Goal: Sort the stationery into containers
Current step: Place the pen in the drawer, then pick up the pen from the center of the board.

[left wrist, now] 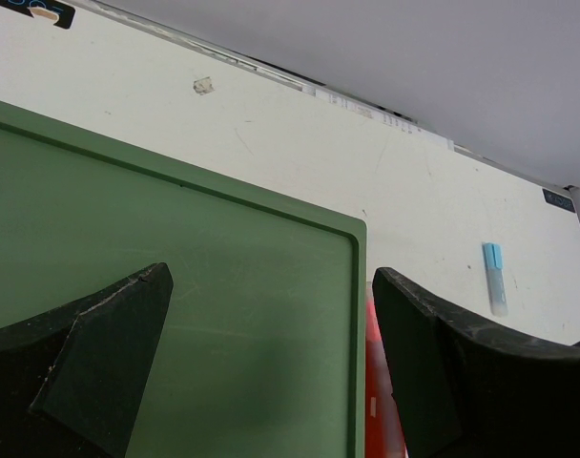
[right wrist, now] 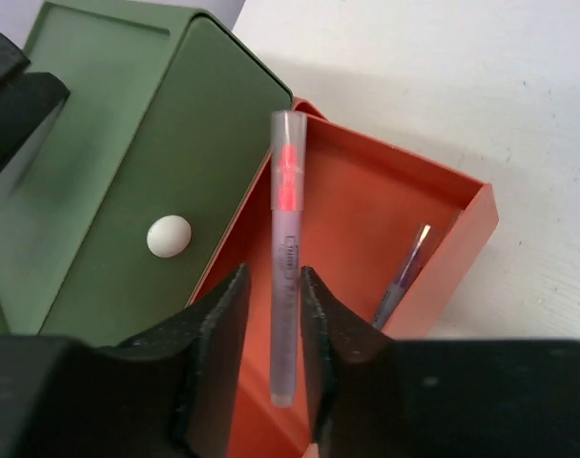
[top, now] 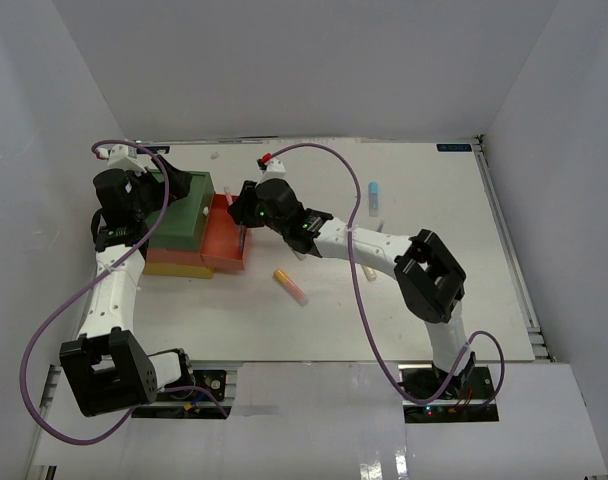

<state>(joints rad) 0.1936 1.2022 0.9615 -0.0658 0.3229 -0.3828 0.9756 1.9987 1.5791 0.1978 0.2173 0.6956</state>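
Top external: white table [top: 434, 320] walled on three sides, with wide bare room at right and near centre. One stack at the far left edge: green bin [top: 179, 215] over red drawer [top: 227, 245] over yellow bin [top: 174, 268], the drawer pulled out rightward. Over the green top, left gripper [top: 174, 185]; over the open drawer, right gripper [top: 242, 207]. At least four loose pieces: orange-yellow highlighter [top: 290, 285] near centre, blue highlighter [top: 374, 192] well right of the stack, pale pen-like items [top: 369, 270] partly under the right arm.

Left wrist: fingers spread wide, holding nothing, above the green top by its right edge. Bare table beyond.

Right wrist: fingers nearly together, flanking one clear pen with red core [right wrist: 285, 191] lengthwise over the drawer. Touches one pad, sliver of gap at the other; gripped or loose, cannot tell. One purple pen [right wrist: 404, 272] lying inside, near a corner. One white knob [right wrist: 169, 236] on the green front.
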